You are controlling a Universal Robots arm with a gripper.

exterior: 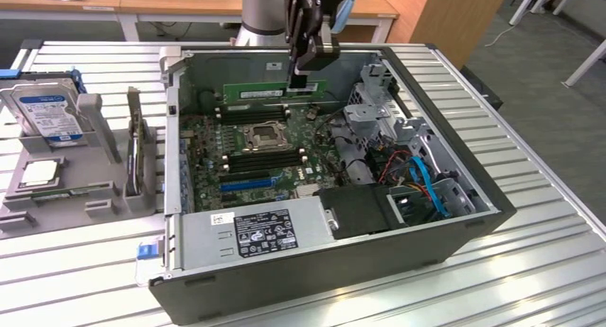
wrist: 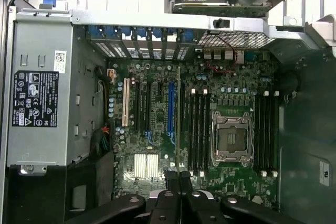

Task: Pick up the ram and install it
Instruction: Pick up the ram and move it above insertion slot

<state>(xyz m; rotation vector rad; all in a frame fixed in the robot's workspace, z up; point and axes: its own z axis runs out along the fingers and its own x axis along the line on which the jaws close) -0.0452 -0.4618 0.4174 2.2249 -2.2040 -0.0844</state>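
Observation:
My gripper is shut on the ram, a long green stick held level and on edge above the middle of the open computer case. It hangs clear of the motherboard, over the gap between the blue slot and the black memory slots on the near side of the CPU socket. In the wrist view the ram shows edge-on as a thin line running out from my gripper. It lies beside the bank of memory slots next to the CPU socket. A second bank of slots sits on the socket's other side.
A grey holder at the exterior view's left carries a hard drive, a silver CPU chip and an upright expansion card. Inside the case are the power supply and a drive cage with blue cables.

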